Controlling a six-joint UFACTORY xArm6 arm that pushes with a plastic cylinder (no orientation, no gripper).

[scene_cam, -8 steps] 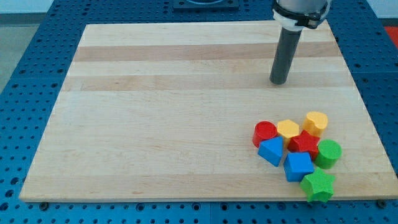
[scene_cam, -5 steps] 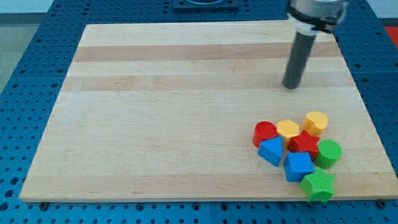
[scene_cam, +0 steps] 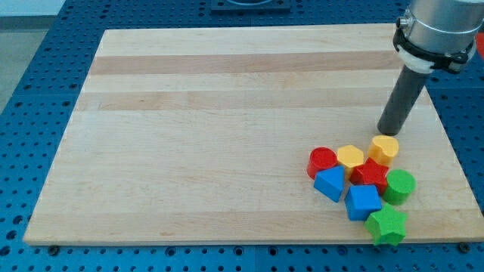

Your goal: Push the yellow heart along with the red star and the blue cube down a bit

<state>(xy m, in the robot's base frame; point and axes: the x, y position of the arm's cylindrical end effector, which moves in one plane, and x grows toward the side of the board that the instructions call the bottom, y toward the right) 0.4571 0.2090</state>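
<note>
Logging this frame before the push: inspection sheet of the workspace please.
Surface: wooden board, blocks bunched at the view's lower right.
Job's things: yellow heart at cluster top; red star below it; blue cube lower still.
Clutter: red cylinder, yellow hexagon, blue block, green cylinder, green star.
Pincer: none; my tip sits just above the yellow heart, contact unclear.
Cables: nothing seen.
Surroundings: blue perforated table.

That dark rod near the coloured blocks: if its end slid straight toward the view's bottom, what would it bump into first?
Most likely the yellow heart, which sits just below my tip. The red star lies right behind it. Depth is hard to judge from one view.
</note>
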